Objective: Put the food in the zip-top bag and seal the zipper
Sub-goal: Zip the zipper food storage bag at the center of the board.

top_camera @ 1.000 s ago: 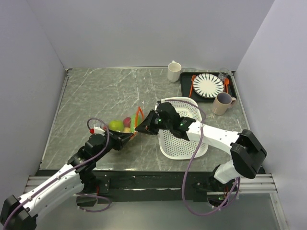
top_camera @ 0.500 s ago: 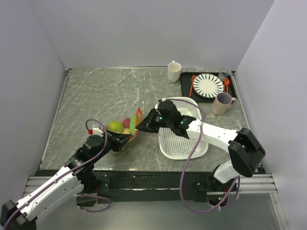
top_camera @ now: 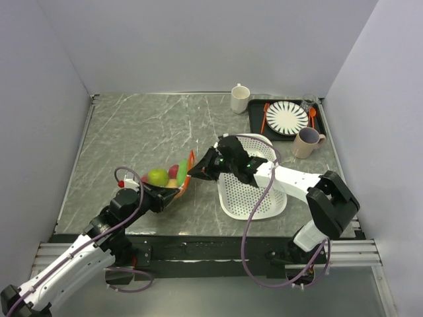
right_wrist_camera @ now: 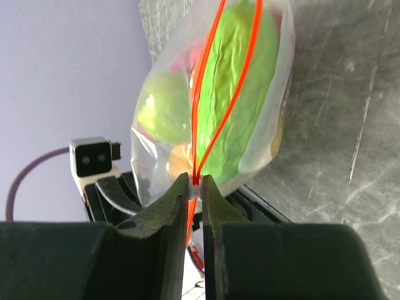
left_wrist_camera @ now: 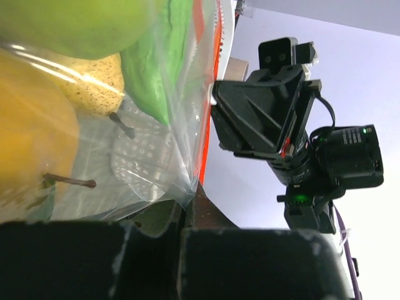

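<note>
green ball (left_wrist_camera: pixel 69 25) and yellow ball (left_wrist_camera: pixel 31 144) cut off by left wrist frame edges; zipper (top_camera: pixel 192 158) slider (right_wrist_camera: pixel 195 181) too small overhead.

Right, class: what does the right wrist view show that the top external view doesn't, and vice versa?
Only the right wrist: the white slider pinched by the right gripper, the zipper tracks apart beyond it. Only the top external: the white basket and the striped plate. Both: the zip-top bag holding the food, gripped by the left gripper.
</note>
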`<state>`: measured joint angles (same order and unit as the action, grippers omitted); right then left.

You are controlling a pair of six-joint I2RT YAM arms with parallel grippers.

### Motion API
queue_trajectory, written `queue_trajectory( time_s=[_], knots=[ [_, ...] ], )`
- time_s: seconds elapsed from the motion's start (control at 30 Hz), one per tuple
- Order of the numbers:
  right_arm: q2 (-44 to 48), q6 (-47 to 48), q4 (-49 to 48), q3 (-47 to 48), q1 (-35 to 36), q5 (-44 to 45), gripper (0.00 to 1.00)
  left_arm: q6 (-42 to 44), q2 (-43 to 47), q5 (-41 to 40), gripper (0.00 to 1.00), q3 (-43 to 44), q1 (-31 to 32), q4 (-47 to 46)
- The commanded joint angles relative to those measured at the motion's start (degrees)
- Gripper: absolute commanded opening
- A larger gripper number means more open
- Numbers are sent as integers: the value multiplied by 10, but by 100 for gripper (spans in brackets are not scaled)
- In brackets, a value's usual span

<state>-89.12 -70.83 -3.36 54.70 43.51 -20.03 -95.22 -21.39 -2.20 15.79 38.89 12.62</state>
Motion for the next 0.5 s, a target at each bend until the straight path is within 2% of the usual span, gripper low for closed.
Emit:
queue_trajectory(
  time_s=[0.0,0.27,0.47],
  knots=[
    [-20,22,-2,39,-31,41,0,7,28,-9,1,25,0,42],
    [-44,39,12,69,-46,47,0,26,53,-32,1,64,0,121],
    [-52,54,25,89,-59,54,0,27,65,-39,1,71,0,138]
  ],
)
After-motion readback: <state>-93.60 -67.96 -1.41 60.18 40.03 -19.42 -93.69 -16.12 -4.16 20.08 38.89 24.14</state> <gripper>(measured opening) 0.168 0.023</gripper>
